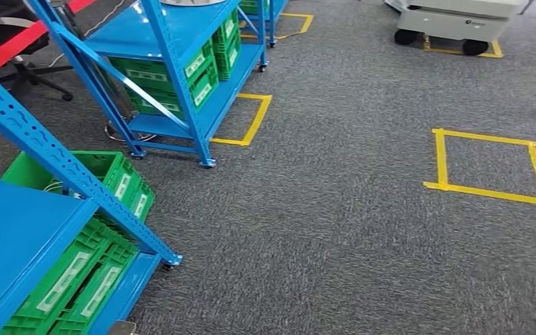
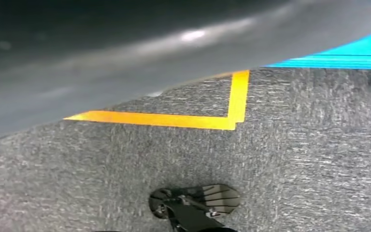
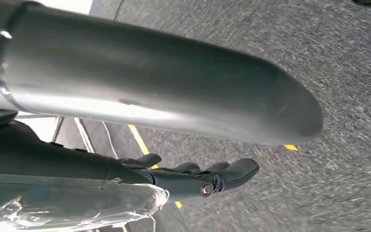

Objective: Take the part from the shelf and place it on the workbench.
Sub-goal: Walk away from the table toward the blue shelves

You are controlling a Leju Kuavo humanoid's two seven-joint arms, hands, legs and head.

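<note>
Head view: grey carpet (image 1: 335, 209) with yellow tape squares (image 1: 490, 166) is seen beside blue shelving (image 1: 174, 70); right hand (image 3: 193, 176) is empty; left hand's state cannot be told

The head view looks from high on the robot forward and down at the grey carpet (image 1: 335, 209), from some distance, with the near blue shelf (image 1: 21, 237) at its left edge and a yellow tape square (image 1: 490, 167) on the carpet far to the right of that shelf. The left wrist view looks down at the carpet from much nearer; a corner of yellow tape (image 2: 232, 123) lies close to a blue shelf edge (image 2: 348, 55). The right wrist view looks along the right hand (image 3: 193, 176), low over the carpet. All three views share the carpet.
</note>
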